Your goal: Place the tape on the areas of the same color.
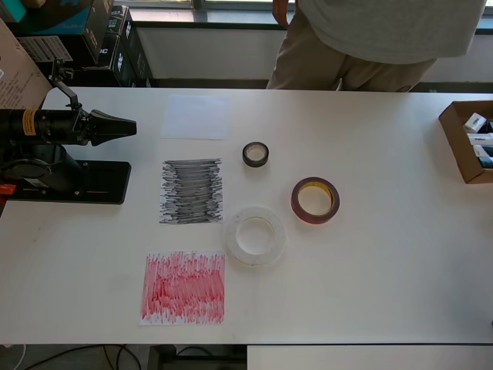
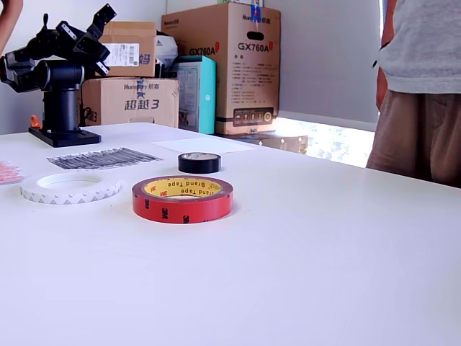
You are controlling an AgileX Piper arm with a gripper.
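Three tape rolls lie on the white table, none on a patch. In the overhead view the small black roll (image 1: 246,154) (image 2: 199,163) sits right of the black scribbled area (image 1: 191,191) (image 2: 104,157). Right of it is the dark-red roll (image 1: 296,200) (image 2: 182,207). The translucent white roll (image 1: 232,236) (image 2: 43,191) touches the black patch's lower right corner. The plain white sheet (image 1: 196,116) (image 2: 205,144) lies at the far side, the red scribbled area (image 1: 183,287) (image 2: 7,171) at the near side. My gripper (image 1: 129,127) (image 2: 103,16) is folded back at the left, shut and holding nothing, far from all rolls.
The arm's black base (image 1: 69,181) stands at the table's left edge in the overhead view. An open cardboard box (image 1: 466,142) sits at the right edge. A person (image 1: 370,38) (image 2: 421,86) stands behind the table. Stacked cartons (image 2: 230,65) stand beyond it.
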